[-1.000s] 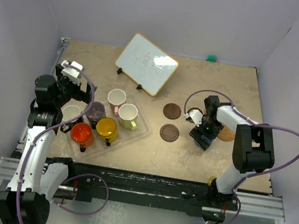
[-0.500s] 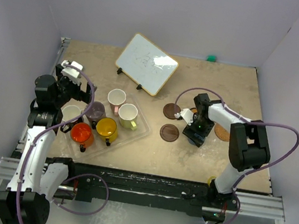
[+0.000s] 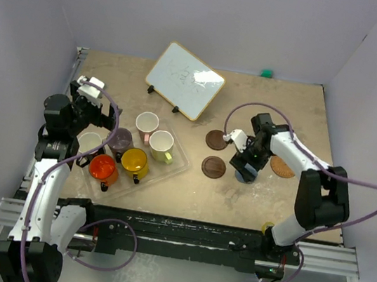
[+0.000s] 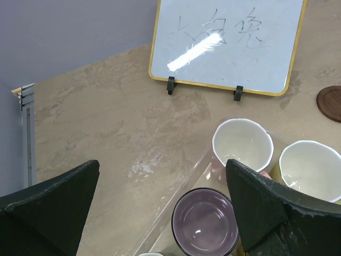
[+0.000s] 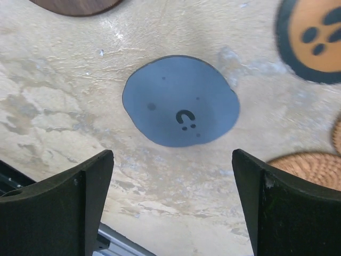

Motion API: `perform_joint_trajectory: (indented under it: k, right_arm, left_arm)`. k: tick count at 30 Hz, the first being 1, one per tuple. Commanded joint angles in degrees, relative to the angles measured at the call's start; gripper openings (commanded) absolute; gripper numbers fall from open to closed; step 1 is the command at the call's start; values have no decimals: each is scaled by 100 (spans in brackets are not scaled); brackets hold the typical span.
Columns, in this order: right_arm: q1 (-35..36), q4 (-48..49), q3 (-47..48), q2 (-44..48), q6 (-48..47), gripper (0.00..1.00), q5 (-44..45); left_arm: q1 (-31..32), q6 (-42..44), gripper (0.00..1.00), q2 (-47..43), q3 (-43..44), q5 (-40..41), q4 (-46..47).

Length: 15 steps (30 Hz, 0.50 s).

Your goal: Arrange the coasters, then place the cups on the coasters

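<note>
Beige table [image 3: 167, 187]: cups [image 3: 134, 160] trayed, coasters [image 3: 214, 167] laid out.
Left gripper [image 4: 161, 165] hangs spread wide over the six cups in the clear tray [image 3: 180, 155]; right gripper [image 5: 171, 154], also spread, hovers above the blue-grey coaster [image 5: 181, 109], flat beside two dark brown ones.

overhead view: i look steeply down from above and behind the left arm [image 3: 47, 184] and right arm [image 3: 315, 195], facing the far wall, high enough to take in the whole table [image 3: 250, 200]. left wrist view: low over the table's left side, facing away past the left gripper's fingers [image 4: 48, 208] toward the whiteboard [image 4: 229, 42]. it shares that whiteboard, the white-pink cup [image 4: 242, 144] and the mauve-grey cup [image 4: 205, 226] with the overhead. right wrist view: very close, pointing almost straight down between the right gripper's fingers [image 5: 64, 208] at the blue-grey coaster [image 5: 181, 101]. overhead, that spot sits mostly hidden under the right arm.
</note>
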State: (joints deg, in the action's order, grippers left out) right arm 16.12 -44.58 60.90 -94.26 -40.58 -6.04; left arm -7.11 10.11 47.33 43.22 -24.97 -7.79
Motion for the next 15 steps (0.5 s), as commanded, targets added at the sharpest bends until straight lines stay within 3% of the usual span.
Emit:
perform_joint_trajectory:
  k: [1, 10, 15]
  right_arm:
    - [-338, -239, 364, 593, 181, 95, -465]
    - [-1777, 103, 902, 232, 355, 92, -264]
    - [-2060, 420, 1311, -267, 766, 90, -272]
  left_arm:
    - [-62, 70, 99, -120, 2, -108, 294]
    - [-64, 31, 99, -153, 13, -180, 293]
    - [-62, 19, 99, -131, -1, -197, 311]
